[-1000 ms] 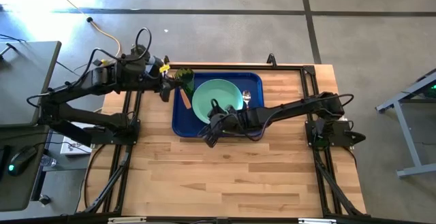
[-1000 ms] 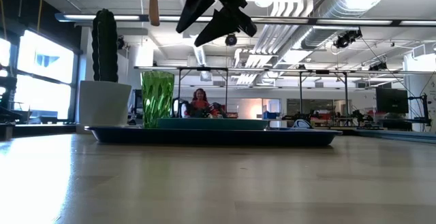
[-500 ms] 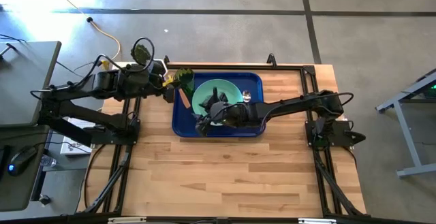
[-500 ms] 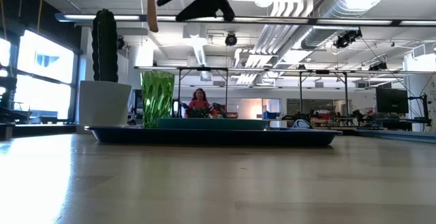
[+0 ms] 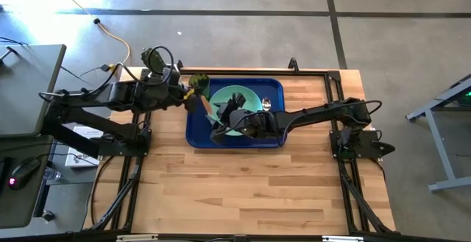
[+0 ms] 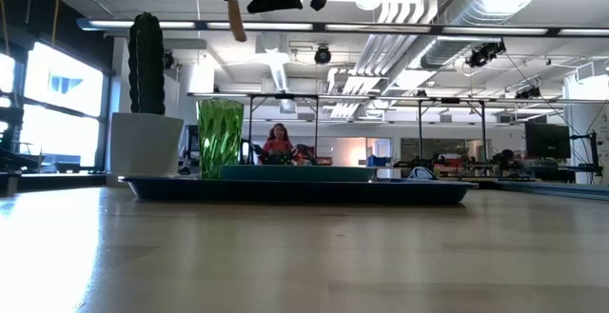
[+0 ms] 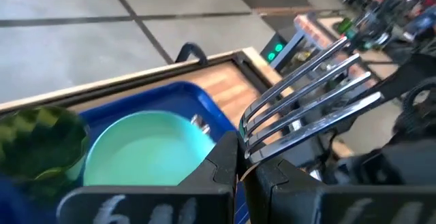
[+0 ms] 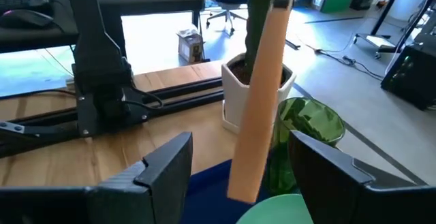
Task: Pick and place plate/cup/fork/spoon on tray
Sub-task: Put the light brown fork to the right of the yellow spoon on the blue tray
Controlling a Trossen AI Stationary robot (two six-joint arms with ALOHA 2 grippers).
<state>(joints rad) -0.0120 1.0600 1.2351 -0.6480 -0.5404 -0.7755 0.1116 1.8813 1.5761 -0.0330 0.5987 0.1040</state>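
Observation:
My left gripper (image 5: pixel 193 101) is shut on the fork (image 7: pixel 306 91) above the tray's left part. The fork's pinkish-orange handle (image 8: pixel 262 94) hangs down in front of my right gripper (image 5: pixel 219 124), which hovers open over the mint-green plate (image 5: pixel 246 98); its fingers (image 8: pixel 163 169) stand on either side of the handle, apart from it. The plate lies on the dark blue tray (image 5: pixel 274 87). The spoon (image 5: pixel 266 107) lies on the tray, right of the plate. The green cup (image 6: pixel 220 137) stands in the tray's far left corner. My left gripper pinches the fork between its two fingers just behind the tines (image 7: pixel 248 149). The silver tines stick out past the fingertips, and the handle (image 6: pixel 235 23) slants down below them. The fork is lifted clear of the tray.
A cactus in a white pot (image 6: pixel 146 94) stands just beyond the tray's far left corner, beside the cup. Bare wooden table (image 5: pixel 250 190) spreads out toward the near edge. A person sits far off in the room (image 6: pixel 279 142).
My left gripper has moved the fork only slightly, over the tray's left part, and has rolled, so the handle now hangs slanted. My right gripper has risen from the tray's near edge toward the plate and tipped its fingers up.

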